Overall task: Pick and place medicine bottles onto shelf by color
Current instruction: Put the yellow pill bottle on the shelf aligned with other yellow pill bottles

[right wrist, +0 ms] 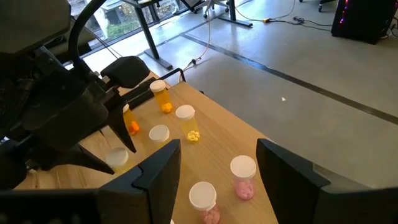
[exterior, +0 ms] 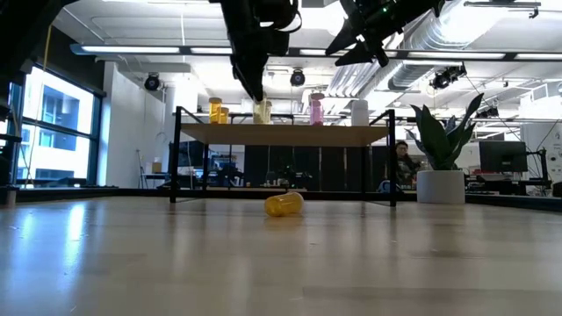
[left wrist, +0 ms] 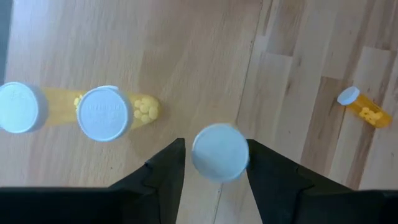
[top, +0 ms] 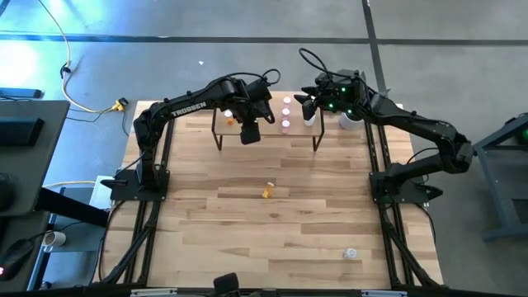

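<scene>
The shelf [exterior: 290,134] stands at the table's far middle with several medicine bottles upright on it: yellow ones [left wrist: 102,112] at its left, pink ones [right wrist: 242,177] at its right. My left gripper [left wrist: 216,146] points down over the shelf's near edge, open, its fingers on either side of a white-capped bottle [left wrist: 219,152] that stands on the board [exterior: 262,111]. My right gripper [top: 304,101] hangs open above the shelf's right end, over the pink bottles, holding nothing. A yellow bottle [top: 267,191] lies on its side on the table's middle. My left gripper comes from above, a finger on each side of the bottle's white cap [left wrist: 219,152]. A thin strip of wood shows between the cap and one finger [left wrist: 171,171]. Whether the other finger [left wrist: 264,171] touches the cap, I cannot tell. The bottle stands upright on the shelf.
A white plant pot [exterior: 439,186] stands at the far right beside the shelf. A small white-capped thing [top: 351,254] lies near the table's front right. The tabletop [top: 272,239] in front of the shelf is open wood apart from the lying bottle and the small white-capped thing. A person sits in the room behind.
</scene>
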Motion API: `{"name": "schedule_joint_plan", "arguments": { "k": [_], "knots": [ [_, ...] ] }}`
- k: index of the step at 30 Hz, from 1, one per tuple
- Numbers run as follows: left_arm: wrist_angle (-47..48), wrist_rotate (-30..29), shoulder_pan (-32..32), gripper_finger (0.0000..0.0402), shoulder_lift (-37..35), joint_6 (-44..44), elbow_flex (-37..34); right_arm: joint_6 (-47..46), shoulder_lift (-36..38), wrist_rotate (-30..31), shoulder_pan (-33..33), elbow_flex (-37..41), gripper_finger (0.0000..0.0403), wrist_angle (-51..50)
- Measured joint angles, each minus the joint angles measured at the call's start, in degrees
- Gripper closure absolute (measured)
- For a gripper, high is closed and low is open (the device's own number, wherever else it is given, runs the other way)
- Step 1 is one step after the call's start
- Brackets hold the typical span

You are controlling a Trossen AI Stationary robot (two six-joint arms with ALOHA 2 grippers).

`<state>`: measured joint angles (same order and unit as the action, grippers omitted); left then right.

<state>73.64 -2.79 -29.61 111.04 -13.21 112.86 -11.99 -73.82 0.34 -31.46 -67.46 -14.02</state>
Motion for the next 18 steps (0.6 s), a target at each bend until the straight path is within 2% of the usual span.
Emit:
{"name": "schedule_joint_plan", "arguments": {
  "k": [18],
  "knots": [
    [-1.6,-2.6,0.0,0.0263,0.0,-0.5,0.0,-0.2,0.0,0.0,0.0,0.0,0.0203,0.0]
  ]
}}
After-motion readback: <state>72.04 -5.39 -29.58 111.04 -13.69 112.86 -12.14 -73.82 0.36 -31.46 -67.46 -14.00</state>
